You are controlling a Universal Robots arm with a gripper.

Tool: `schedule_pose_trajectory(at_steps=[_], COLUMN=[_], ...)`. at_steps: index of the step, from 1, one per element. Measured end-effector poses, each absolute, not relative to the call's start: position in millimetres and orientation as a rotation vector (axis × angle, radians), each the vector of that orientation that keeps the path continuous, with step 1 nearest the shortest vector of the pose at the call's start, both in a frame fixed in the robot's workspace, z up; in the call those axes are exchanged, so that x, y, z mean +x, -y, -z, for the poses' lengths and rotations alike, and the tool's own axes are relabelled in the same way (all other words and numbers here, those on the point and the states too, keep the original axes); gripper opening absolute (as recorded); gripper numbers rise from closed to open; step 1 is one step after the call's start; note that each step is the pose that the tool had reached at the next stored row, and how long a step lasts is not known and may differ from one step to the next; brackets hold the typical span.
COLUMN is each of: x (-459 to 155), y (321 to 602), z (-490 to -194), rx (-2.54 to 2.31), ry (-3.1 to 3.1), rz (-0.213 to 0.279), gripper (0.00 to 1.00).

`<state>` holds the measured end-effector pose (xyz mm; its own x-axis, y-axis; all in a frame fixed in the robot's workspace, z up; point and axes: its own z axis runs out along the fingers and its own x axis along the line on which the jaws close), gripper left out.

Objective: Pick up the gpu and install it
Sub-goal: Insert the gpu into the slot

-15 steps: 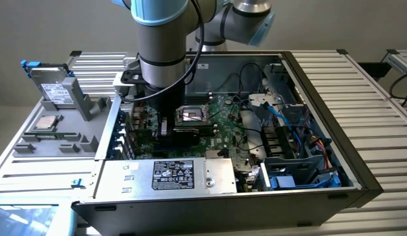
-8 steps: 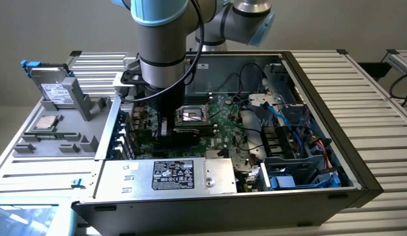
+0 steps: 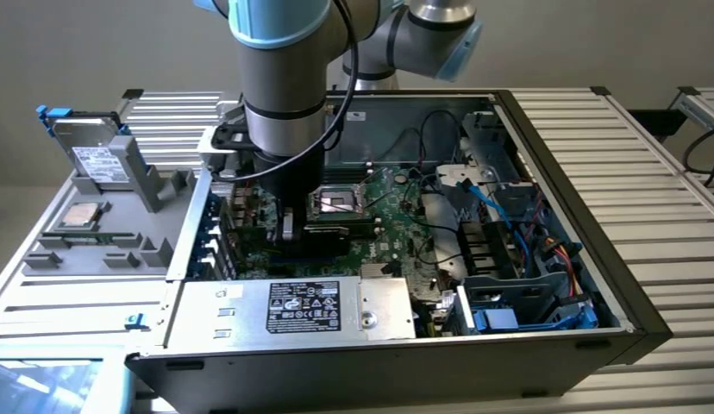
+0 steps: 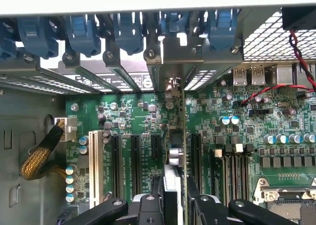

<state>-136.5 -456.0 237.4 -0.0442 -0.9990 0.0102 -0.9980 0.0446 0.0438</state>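
Note:
In the wrist view the gpu (image 4: 174, 153) stands on edge over the green motherboard (image 4: 128, 116), in line with the black expansion slots (image 4: 134, 156). Its silver end bracket (image 4: 174, 55) sits against the case's rear wall among the slot covers. My gripper (image 4: 174, 185) is shut on the card's near end, one black finger (image 4: 157, 190) on each side. Whether the card is fully down in its slot is hidden. In the exterior view my gripper (image 3: 291, 231) is low inside the open computer case (image 3: 564, 259), over the slot area beside the CPU socket (image 3: 334, 203).
Blue retention clips (image 4: 81, 30) line the rear wall above the slot covers. A braided cable (image 4: 42, 153) lies beside the board. The power supply box (image 3: 294, 309) sits along the case's near side in the exterior view. Blue cables (image 3: 495, 216) run at the exterior view's right. A grey tray (image 3: 115, 250) holds a drive (image 3: 98, 159).

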Motion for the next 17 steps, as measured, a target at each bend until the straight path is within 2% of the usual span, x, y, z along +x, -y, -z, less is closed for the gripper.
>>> schedule_pose_trajectory(at_steps=[17], x=[-137.0], y=[456.8], z=[-237.2], rx=[2.146], ry=[2.243], rz=[0.039], gripper=[0.29])
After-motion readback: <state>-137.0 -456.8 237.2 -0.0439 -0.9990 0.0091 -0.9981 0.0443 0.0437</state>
